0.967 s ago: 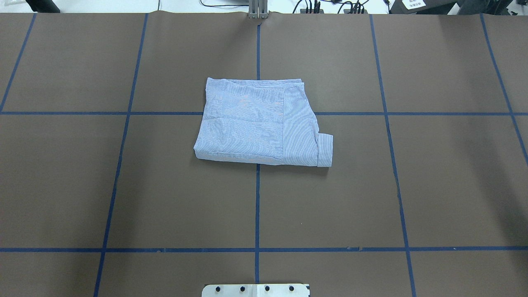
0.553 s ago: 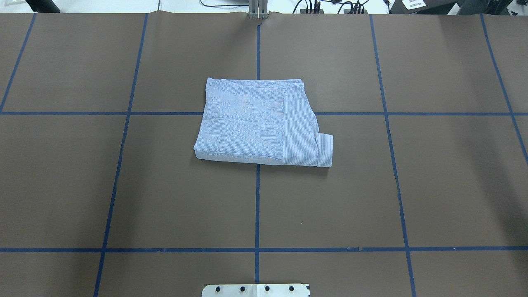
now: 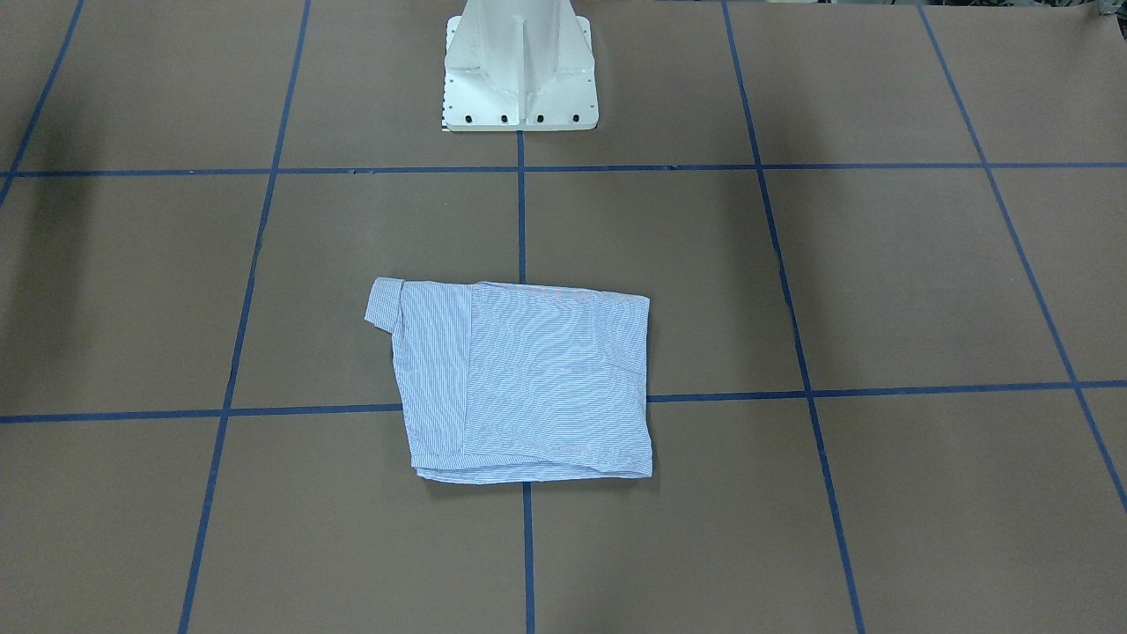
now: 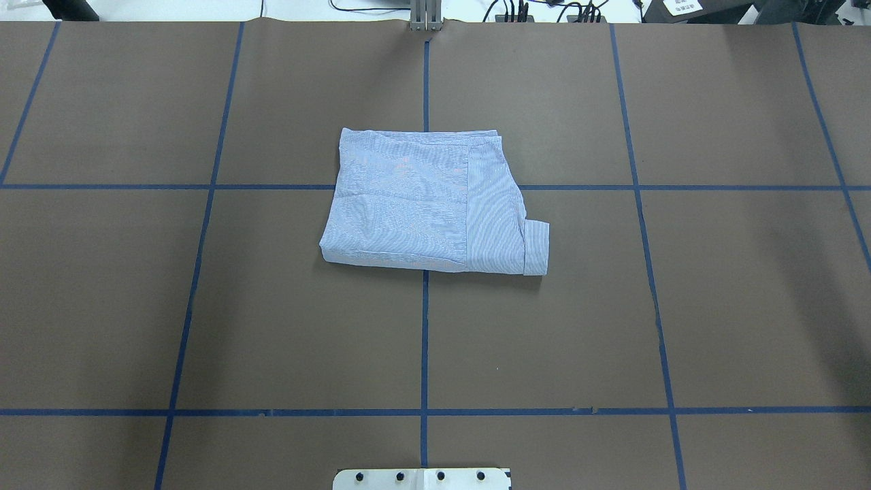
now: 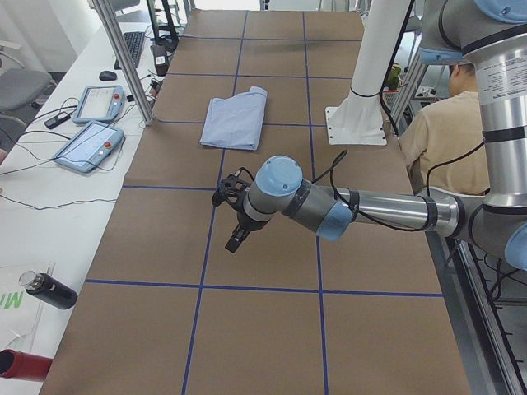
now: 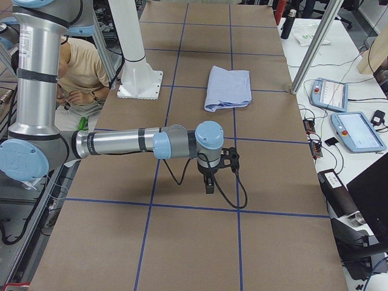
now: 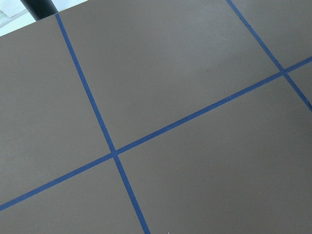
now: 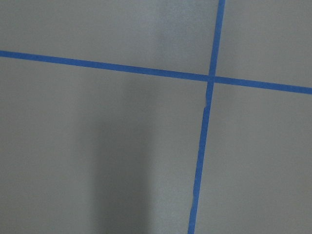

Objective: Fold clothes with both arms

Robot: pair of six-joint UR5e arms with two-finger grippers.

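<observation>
Brown-papered table: left hand and right hand are held low, well apart from the work; whether spread or closed cannot be told. Beyond, the folded shirt is laid flat at mid-table. Its protruding cuff could be snagged and the fold dragged open.

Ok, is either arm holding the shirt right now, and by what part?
Nothing is held. The folded shirt lies alone on the table, and the left gripper and right gripper hang over bare table, away from it.
</observation>
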